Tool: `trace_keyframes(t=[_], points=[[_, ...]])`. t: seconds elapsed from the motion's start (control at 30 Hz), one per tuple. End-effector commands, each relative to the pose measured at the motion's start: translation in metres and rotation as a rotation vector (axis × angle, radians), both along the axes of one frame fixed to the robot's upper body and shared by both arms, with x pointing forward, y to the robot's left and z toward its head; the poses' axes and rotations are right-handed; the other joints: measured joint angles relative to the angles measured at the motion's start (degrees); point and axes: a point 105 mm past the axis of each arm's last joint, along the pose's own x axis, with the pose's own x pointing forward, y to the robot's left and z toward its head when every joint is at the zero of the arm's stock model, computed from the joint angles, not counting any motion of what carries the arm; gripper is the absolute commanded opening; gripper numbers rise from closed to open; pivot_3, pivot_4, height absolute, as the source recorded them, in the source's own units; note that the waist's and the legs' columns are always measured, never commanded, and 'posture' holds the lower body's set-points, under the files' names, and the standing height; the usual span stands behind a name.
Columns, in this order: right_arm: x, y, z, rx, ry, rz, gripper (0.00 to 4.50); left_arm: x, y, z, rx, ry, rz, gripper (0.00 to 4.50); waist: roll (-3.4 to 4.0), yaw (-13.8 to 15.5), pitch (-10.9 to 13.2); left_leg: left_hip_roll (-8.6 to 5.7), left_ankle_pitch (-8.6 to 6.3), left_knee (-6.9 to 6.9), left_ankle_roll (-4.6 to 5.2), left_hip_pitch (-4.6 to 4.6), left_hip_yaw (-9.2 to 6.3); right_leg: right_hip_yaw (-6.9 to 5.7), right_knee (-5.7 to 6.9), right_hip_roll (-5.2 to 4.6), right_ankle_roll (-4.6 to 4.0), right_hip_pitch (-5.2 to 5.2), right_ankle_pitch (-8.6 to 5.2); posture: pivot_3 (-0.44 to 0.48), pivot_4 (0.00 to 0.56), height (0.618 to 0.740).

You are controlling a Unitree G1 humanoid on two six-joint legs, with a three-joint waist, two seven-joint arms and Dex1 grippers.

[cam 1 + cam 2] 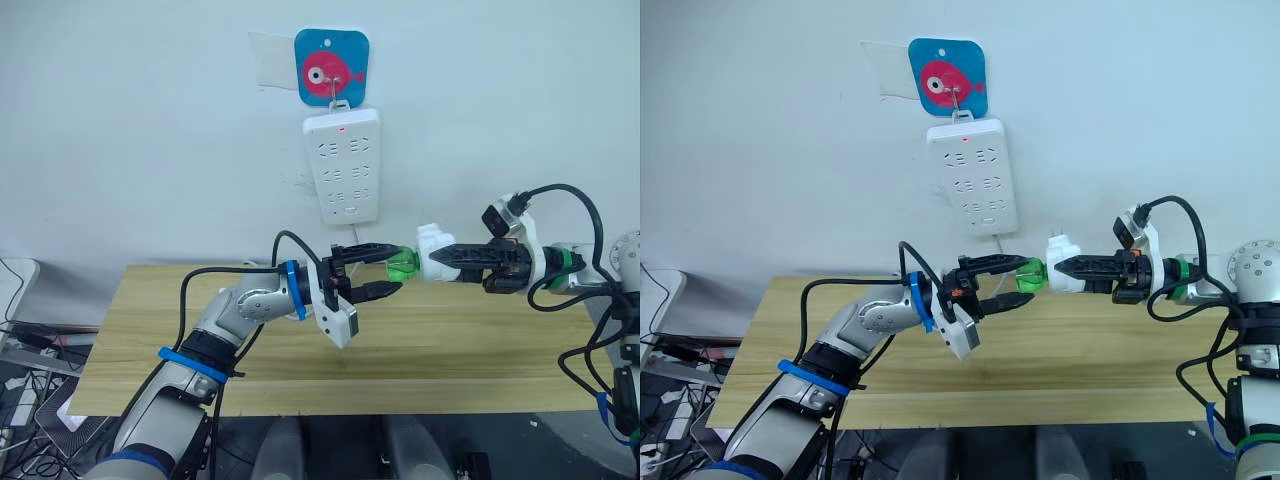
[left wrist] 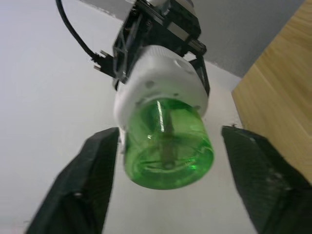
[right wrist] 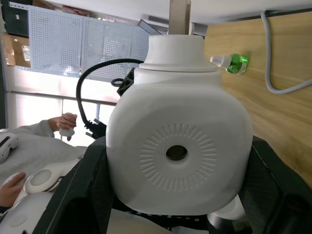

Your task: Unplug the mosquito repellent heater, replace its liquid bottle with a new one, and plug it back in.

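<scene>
The mosquito repellent heater, white and rounded, is held in the air over the table, below and right of the wall power strip. My right gripper is shut on the heater. Its liquid bottle, translucent green with a grey wick inside, sits in the heater's socket and points toward my left arm. My left gripper is open, with its fingers on either side of the bottle and a gap on each side. The new one, green with a white cap, stands upright on the table.
The wooden table spans the scene below both arms. The strip's grey cable runs down onto the table. A pink-and-blue hook plate holds the strip on the white wall. A person's hands hold controllers behind me.
</scene>
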Motion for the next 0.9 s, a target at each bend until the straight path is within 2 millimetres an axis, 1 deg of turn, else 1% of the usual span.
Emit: trace_keyframes(t=[0.03, 0.13, 0.27, 0.33, 0.4, 0.43, 0.5, 0.53, 0.57, 0.6, 0.63, 0.67, 0.7, 0.8, 0.9], points=[[-0.008, 0.003, 0.013, 0.035, -0.038, 0.049, 2.97, 0.000, -0.002, 0.007, -0.029, 0.002, -0.015, 2.20, 0.00, 0.0, 0.0, 0.00, 0.00, 0.00, 0.00, 0.00, 0.00, 0.00, 0.00, 0.00, 0.00, 0.00, 0.00, -0.099, 0.198, 0.740], [-0.010, 0.004, 0.013, 0.025, -0.038, 0.058, 2.97, -0.001, -0.003, 0.008, -0.044, 0.025, -0.027, 2.20, 0.00, 0.0, 0.0, 0.00, 0.00, 0.00, 0.00, 0.00, 0.00, 0.00, -0.01, 0.00, 0.00, 0.00, 0.00, -0.098, 0.200, 0.740], [-0.012, 0.003, 0.010, -0.009, -0.046, 0.064, 2.97, -0.009, -0.007, 0.009, -0.057, 0.187, -0.099, 2.20, 0.00, 0.0, 0.0, 0.02, 0.00, 0.00, 0.00, 0.00, -0.01, 0.00, 0.00, 0.00, 0.00, 0.00, 0.00, -0.098, 0.200, 0.740], [-0.015, 0.003, 0.007, -0.035, -0.052, 0.073, 2.97, -0.010, -0.008, 0.016, -0.098, 0.416, -0.127, 2.20, 0.00, -0.1, 0.0, 0.02, 0.00, 0.00, 0.00, 0.00, -0.01, -0.01, 0.00, 0.00, 0.00, 0.00, 0.00, -0.095, 0.197, 0.740], [-0.018, 0.003, 0.004, -0.059, -0.059, 0.083, 2.97, -0.010, -0.007, 0.029, -0.175, 0.768, -0.181, 2.20, 0.01, -0.2, 0.0, 0.07, 0.00, 0.00, 0.00, -0.01, -0.04, -0.01, 0.00, 0.01, 0.00, 0.00, 0.00, -0.094, 0.196, 0.740], [-0.019, 0.003, 0.003, -0.070, -0.066, 0.088, 2.97, -0.012, -0.007, 0.032, -0.181, 0.907, -0.208, 2.20, 0.00, -0.4, 0.0, 0.09, 0.00, 0.00, 0.01, -0.03, -0.06, 0.00, -0.01, 0.02, 0.00, -0.01, 0.00, -0.095, 0.199, 0.740], [-0.020, 0.003, 0.002, -0.083, -0.077, 0.094, 2.97, -0.007, -0.002, 0.039, -0.254, 1.301, -0.250, 2.20, 0.01, -0.7, 0.0, 0.15, 0.01, 0.02, 0.01, -0.04, -0.16, -0.03, 0.00, 0.02, 0.00, 0.00, 0.00, -0.095, 0.199, 0.740], [-0.022, 0.003, 0.000, -0.095, -0.091, 0.103, 2.97, -0.002, 0.002, 0.042, -0.310, 1.523, -0.274, 2.20, 0.01, -0.7, 0.0, 0.17, 0.01, 0.05, 0.02, -0.03, -0.28, -0.08, 0.02, 0.03, 0.01, 0.04, -0.01, -0.095, 0.197, 0.740], [-0.024, 0.004, -0.001, -0.106, -0.103, 0.112, 2.97, 0.003, 0.005, 0.046, -0.362, 1.709, -0.304, 2.20, 0.01, -0.7, 0.0, 0.12, 0.03, 0.06, 0.04, -0.02, -0.32, -0.13, 0.02, 0.04, 0.01, 0.06, -0.01, -0.097, 0.196, 0.740], [-0.025, 0.005, -0.002, -0.109, -0.107, 0.121, 2.97, 0.015, 0.010, 0.045, -0.455, 1.930, -0.337, 2.20, 0.01, -0.8, 0.0, 0.09, 0.03, 0.11, 0.05, -0.02, -0.40, -0.18, 0.04, 0.05, 0.02, 0.09, -0.01, -0.097, 0.198, 0.740], [-0.026, 0.006, -0.002, -0.109, -0.109, 0.126, 2.97, 0.021, 0.013, 0.044, -0.506, 2.075, -0.370, 2.20, 0.01, -0.8, 0.0, 0.07, 0.02, 0.18, 0.06, -0.04, -0.43, -0.21, 0.04, 0.04, 0.03, 0.09, -0.02, -0.097, 0.198, 0.740], [-0.027, 0.006, -0.003, -0.110, -0.113, 0.132, 2.97, 0.023, 0.015, 0.042, -0.521, 2.183, -0.398, 2.20, 0.00, -1.0, 0.0, 0.07, 0.02, 0.23, 0.07, -0.02, -0.47, -0.30, 0.04, 0.04, 0.05, 0.13, -0.03, -0.099, 0.196, 0.740], [-0.027, 0.007, -0.003, -0.109, -0.116, 0.135, 2.97, 0.018, 0.013, 0.037, -0.491, 2.266, -0.427, 2.20, -0.01, -1.2, 0.0, 0.03, 0.01, 0.32, 0.08, -0.06, -0.49, -0.43, 0.05, 0.08, 0.05, 0.13, -0.03, -0.099, 0.194, 0.740], [-0.026, 0.009, -0.002, -0.106, -0.122, 0.139, 2.97, 0.005, 0.008, 0.032, -0.416, 2.364, -0.459, 2.20, 0.00, -1.7, 0.0, 0.06, -0.13, 0.55, 0.32, -0.17, -0.65, -0.48, 0.07, 0.27, 0.04, 0.08, -0.03, -0.100, 0.196, 0.740], [-0.024, 0.009, -0.001, -0.099, -0.117, 0.132, 2.97, -0.002, 0.004, 0.035, -0.395, 2.371, -0.475, 2.73, 0.00, -1.7, 0.0, 0.00, 0.00, 0.62, 0.10, -0.16, -0.59, -0.36, 0.09, 0.24, 0.03, 0.06, -0.03, -0.099, 0.194, 0.740]])
